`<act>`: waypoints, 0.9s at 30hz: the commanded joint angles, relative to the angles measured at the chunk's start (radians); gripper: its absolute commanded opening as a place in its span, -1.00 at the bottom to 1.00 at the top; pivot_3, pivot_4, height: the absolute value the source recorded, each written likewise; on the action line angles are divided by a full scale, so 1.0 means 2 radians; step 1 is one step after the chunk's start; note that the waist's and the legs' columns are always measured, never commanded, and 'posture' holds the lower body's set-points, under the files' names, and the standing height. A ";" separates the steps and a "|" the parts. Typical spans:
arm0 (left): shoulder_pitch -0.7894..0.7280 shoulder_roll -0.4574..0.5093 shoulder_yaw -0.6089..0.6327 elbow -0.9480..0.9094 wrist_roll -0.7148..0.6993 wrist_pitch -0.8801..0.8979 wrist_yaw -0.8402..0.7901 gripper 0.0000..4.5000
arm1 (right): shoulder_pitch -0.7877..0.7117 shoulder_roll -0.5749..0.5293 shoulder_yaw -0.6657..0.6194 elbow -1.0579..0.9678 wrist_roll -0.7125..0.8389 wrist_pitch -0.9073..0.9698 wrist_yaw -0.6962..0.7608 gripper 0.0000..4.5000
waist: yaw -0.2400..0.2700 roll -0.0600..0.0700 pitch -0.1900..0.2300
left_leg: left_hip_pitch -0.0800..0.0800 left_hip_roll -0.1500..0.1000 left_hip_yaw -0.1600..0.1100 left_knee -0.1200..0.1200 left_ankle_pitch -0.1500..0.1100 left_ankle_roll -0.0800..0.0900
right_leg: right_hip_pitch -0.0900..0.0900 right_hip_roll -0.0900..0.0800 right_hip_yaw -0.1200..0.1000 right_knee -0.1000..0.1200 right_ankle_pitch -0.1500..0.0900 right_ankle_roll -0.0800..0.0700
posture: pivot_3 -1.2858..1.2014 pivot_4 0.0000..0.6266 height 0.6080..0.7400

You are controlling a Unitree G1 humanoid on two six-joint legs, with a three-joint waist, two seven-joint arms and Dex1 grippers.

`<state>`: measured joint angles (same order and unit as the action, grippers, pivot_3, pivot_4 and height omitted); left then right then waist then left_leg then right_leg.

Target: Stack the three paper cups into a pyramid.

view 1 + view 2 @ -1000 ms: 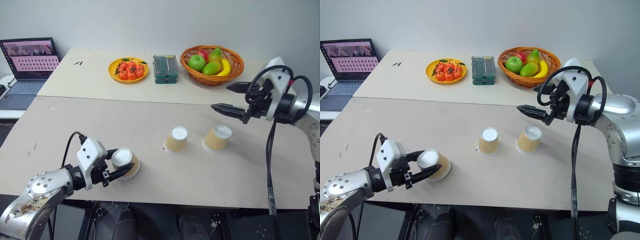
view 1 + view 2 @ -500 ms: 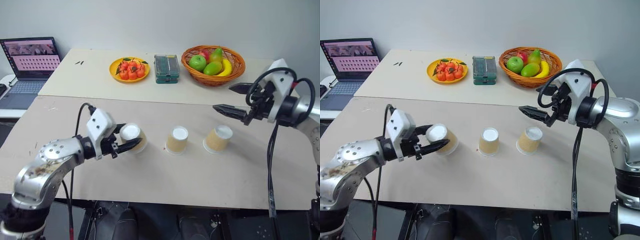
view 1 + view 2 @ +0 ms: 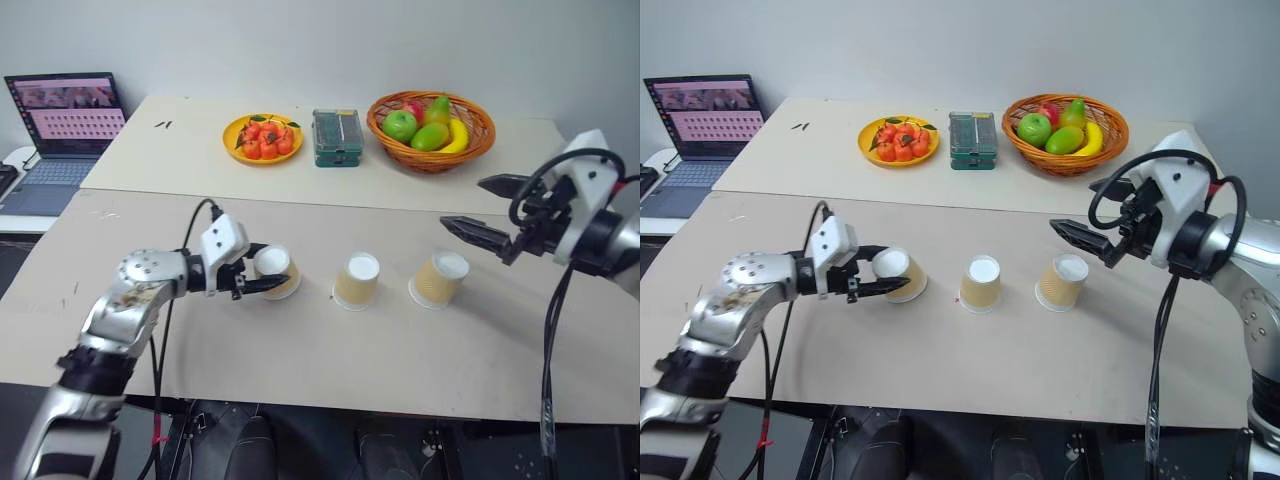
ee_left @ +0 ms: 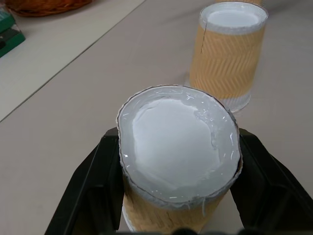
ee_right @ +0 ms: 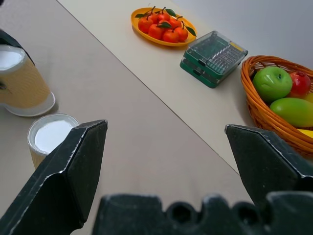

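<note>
Three paper cups stand upside down, white ends up, in a rough row across the near table (image 3: 330,360). The left cup (image 3: 276,273) is pinched between the two black fingers (image 4: 100,183) of the left gripper (image 3: 262,277), which press on its ribbed tan sides just under the white end; whether its rim rests on the tabletop or hangs just off it cannot be told. The middle cup (image 3: 357,281) stands near it to the right, apart from it and touched by nothing, and the left wrist view shows it upright just beyond the held one. The right cup (image 3: 439,279) stands a little further right again, also free. No cup sits on another, so no pyramid is formed. The right gripper (image 3: 482,207) hangs in the air above and to the right of the right cup, its two pointed fingers (image 5: 68,171) spread wide with nothing between them and aimed toward the robot's left; its wrist view looks past them at the middle cup and the held cup beyond. On the far table (image 3: 190,150), which butts against the near one, a yellow plate (image 3: 262,138) holds small red-orange fruit, a green box with a clear lid (image 3: 336,137) lies just to its right, and a wicker basket (image 3: 431,118) further right carries a green apple, a pear, a banana and a red fruit. An open laptop (image 3: 60,130) sits on a separate surface at the far left.
</note>
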<state>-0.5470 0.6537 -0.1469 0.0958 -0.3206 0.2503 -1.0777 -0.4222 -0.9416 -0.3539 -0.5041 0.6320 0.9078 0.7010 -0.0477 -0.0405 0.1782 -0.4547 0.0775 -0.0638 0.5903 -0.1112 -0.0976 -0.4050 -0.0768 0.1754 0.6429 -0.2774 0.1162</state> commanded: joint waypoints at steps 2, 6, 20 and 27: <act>-0.040 -0.023 -0.015 0.052 0.020 -0.049 -0.034 0.07 | 0.005 -0.014 -0.042 -0.031 0.015 0.015 -0.016 1.00 | 0.002 0.000 0.000 | 0.000 0.000 0.000 0.000 0.000 0.000 | 0.000 0.000 0.000 0.000 0.000 0.000 | 0.03 -0.52 1.00; -0.056 -0.041 -0.023 0.076 0.027 -0.060 -0.054 0.07 | 0.009 -0.016 -0.051 -0.043 0.026 0.029 -0.027 1.00 | 0.001 0.000 0.000 | 0.000 0.000 0.000 0.000 0.000 0.000 | 0.000 0.000 0.000 0.000 0.000 0.000 | 0.03 -0.52 1.00; -0.067 -0.077 -0.033 0.072 0.025 -0.022 -0.082 0.07 | 0.022 -0.023 -0.072 -0.063 0.047 0.051 -0.050 1.00 | 0.002 0.000 0.000 | 0.000 0.000 0.000 0.000 0.000 0.000 | 0.001 0.000 0.000 0.000 0.000 0.000 | 0.03 -0.52 1.00; -0.064 -0.082 -0.039 0.066 0.029 -0.023 -0.089 0.07 | 0.046 -0.029 -0.094 -0.069 0.054 0.045 -0.048 1.00 | 0.003 0.000 0.000 | 0.000 0.000 0.000 0.000 0.000 0.000 | 0.001 0.000 0.000 0.001 0.000 0.000 | 0.03 -0.52 1.00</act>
<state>-0.6723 0.4976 -0.2136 0.2503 -0.2681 0.2001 -1.2462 -0.3285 -0.9812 -0.4918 -0.6176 0.7307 1.0106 0.6066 -0.0424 -0.0402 0.1780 -0.4541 0.0774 -0.0643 0.5909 -0.1110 -0.0974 -0.4039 -0.0767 0.1753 0.6441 -0.2773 0.1168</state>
